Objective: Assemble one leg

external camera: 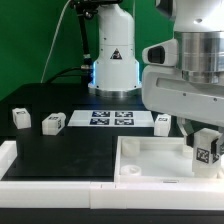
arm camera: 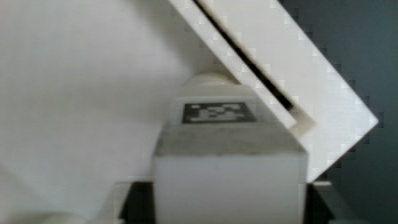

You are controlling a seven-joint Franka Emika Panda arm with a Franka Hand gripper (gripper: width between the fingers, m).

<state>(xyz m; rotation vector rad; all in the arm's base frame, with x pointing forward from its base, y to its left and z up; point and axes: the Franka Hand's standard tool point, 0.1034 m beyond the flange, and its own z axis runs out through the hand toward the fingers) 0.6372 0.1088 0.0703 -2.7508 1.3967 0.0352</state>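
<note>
We see the gripper (external camera: 206, 150) with its jaws closed on 1 leg (external camera: 207, 149), which sits between the fingertips with its tagged face turned toward the exterior camera; in the wrist view the leg (arm camera: 222, 150) runs lengthwise out from the jaws, its tag facing the camera. The held leg hangs over the exterior view's right end of the white tray-like part (external camera: 150, 160), close to its rim. 3 more legs (external camera: 52, 122) stand apart on the black table (external camera: 60, 150), flanking the marker board (external camera: 112, 118).
</note>
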